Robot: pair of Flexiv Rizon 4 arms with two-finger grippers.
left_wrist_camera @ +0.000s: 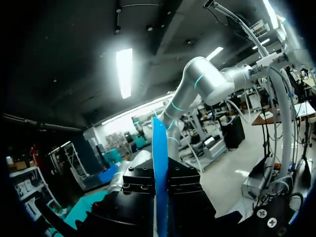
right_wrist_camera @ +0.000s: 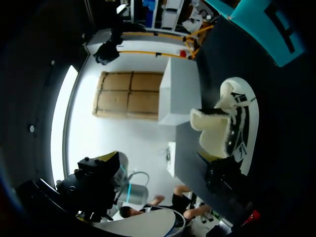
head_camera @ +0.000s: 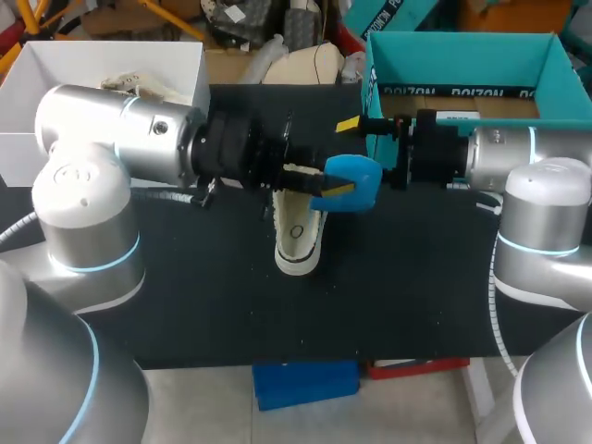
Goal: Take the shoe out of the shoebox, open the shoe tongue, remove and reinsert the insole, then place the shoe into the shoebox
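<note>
Shoe, white, lying on the dark surface, with the teal shoebox beyond it. High above the shoe, my left hand is clenched on the blue insole. My right hand is spread wide, grasping nothing.

The shoe is white with black laces and dark edging at the toe. The insole is bright blue. The shoebox is teal, with a black printed band and a brown floor. The counter is black. My left arm and right arm are silver with pale blue rings. The left end effector looks black, though it is dim there.
</note>
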